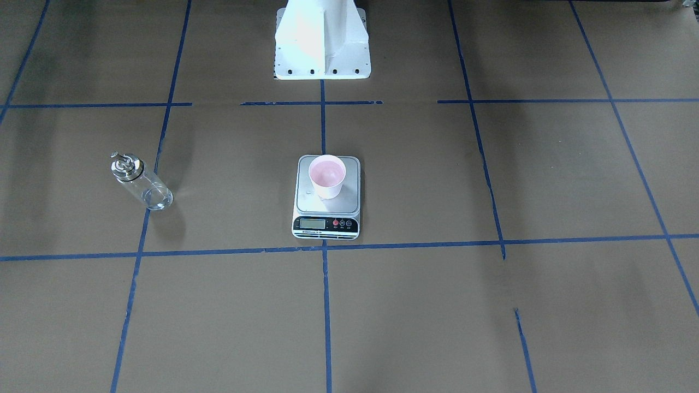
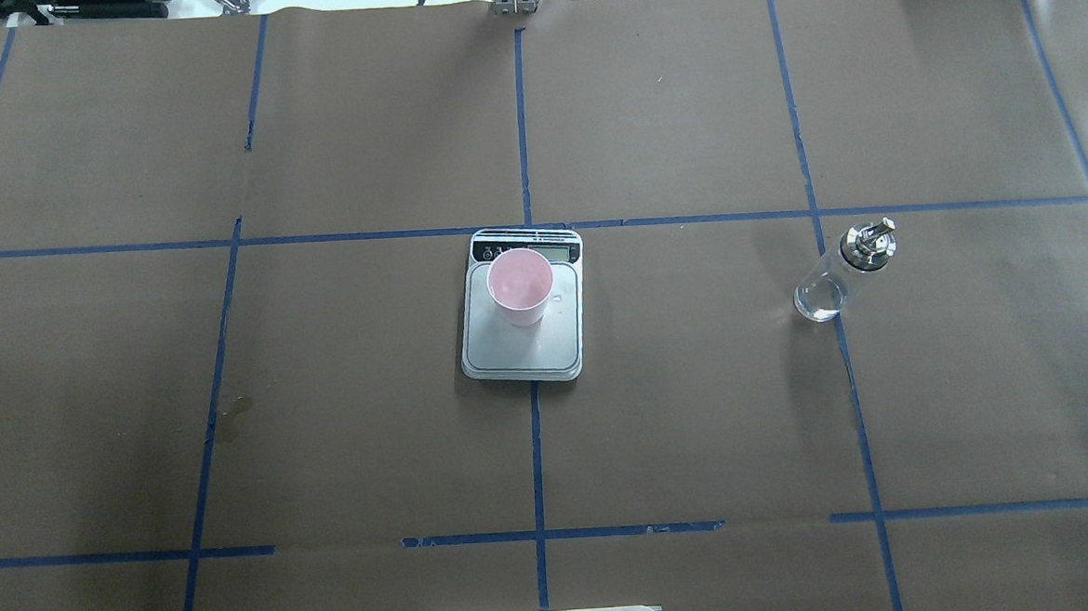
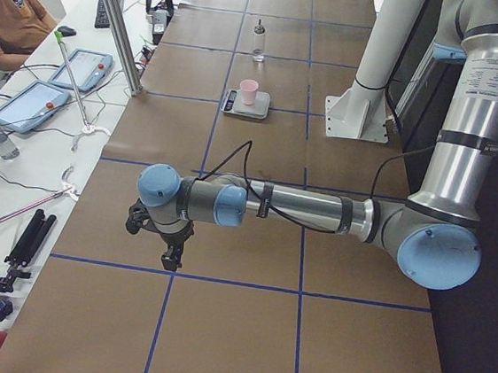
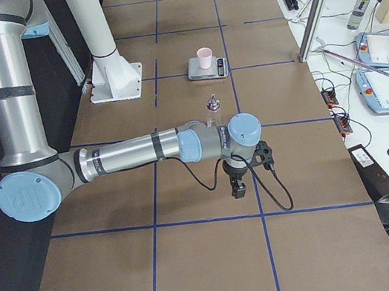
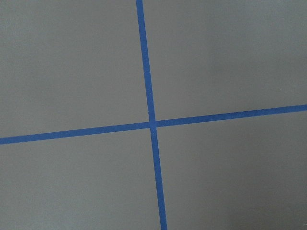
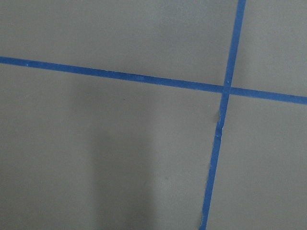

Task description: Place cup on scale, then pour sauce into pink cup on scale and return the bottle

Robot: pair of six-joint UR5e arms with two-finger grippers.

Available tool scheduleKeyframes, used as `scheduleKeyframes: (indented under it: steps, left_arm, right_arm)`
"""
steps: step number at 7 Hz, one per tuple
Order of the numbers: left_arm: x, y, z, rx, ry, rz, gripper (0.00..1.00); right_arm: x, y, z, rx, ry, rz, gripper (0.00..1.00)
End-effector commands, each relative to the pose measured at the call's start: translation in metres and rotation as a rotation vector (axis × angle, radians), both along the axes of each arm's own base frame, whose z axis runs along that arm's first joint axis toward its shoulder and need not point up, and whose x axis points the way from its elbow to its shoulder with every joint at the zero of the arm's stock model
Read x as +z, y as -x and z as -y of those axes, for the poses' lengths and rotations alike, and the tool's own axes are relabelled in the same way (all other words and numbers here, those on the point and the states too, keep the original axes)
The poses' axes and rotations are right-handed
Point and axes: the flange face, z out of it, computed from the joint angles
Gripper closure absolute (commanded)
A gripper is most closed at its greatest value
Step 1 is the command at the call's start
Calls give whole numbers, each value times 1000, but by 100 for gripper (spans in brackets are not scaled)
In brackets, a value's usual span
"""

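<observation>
The pink cup [image 1: 326, 176] stands upright on the scale [image 1: 349, 203] at the table's middle, toward the platform's display end; both also show in the overhead view, the cup [image 2: 520, 283] on the scale [image 2: 551, 347]. The clear glass bottle [image 1: 143, 183] with its silver spout stands upright on the table on my right side [image 2: 839, 276], apart from the scale. The sauce in it is too clear to judge. My left gripper [image 3: 169, 249] and right gripper [image 4: 238, 187] hang well above bare table far out to each side. They are both wide open. Both wrist views show only brown paper and blue tape.
The white robot base [image 1: 322, 43] stands behind the scale. Blue tape lines [image 2: 536, 436] grid the brown table cover. A metal post [image 3: 115, 21], tablets [image 3: 83, 67] and a seated person [image 3: 8, 19] are beyond the table's far edge.
</observation>
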Motion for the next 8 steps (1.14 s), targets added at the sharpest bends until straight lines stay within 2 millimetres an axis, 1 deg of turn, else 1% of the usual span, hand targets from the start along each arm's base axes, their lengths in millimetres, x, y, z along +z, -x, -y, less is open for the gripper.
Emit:
scheduleKeyframes:
  steps: [1, 2, 3, 4, 5, 7, 8]
  left_arm:
    - [8, 4, -11, -51, 61, 2, 0]
    - [11, 5, -12, -55, 63, 22, 0]
    - [-3, 13, -10, -59, 1, 90, 0]
    - [-1, 14, -19, -59, 1, 99, 0]
    - [-4, 14, -23, -60, -8, 92, 0]
    - [-3, 14, -24, -59, -13, 91, 0]
    - [-9, 14, -23, -48, -46, 90, 0]
  right_arm:
    - [3, 0, -2, -1, 7, 1, 0]
    - [2, 0, -2, -1, 4, 3, 0]
    - [0, 0, -2, 0, 2, 1, 0]
    - [2, 1, 3, -3, 1, 0, 0]
    - [2, 1, 3, -3, 0, 0, 0]
    - [3, 0, 3, -3, 3, -3, 0]
    - [3, 1, 3, -3, 5, -2, 0]
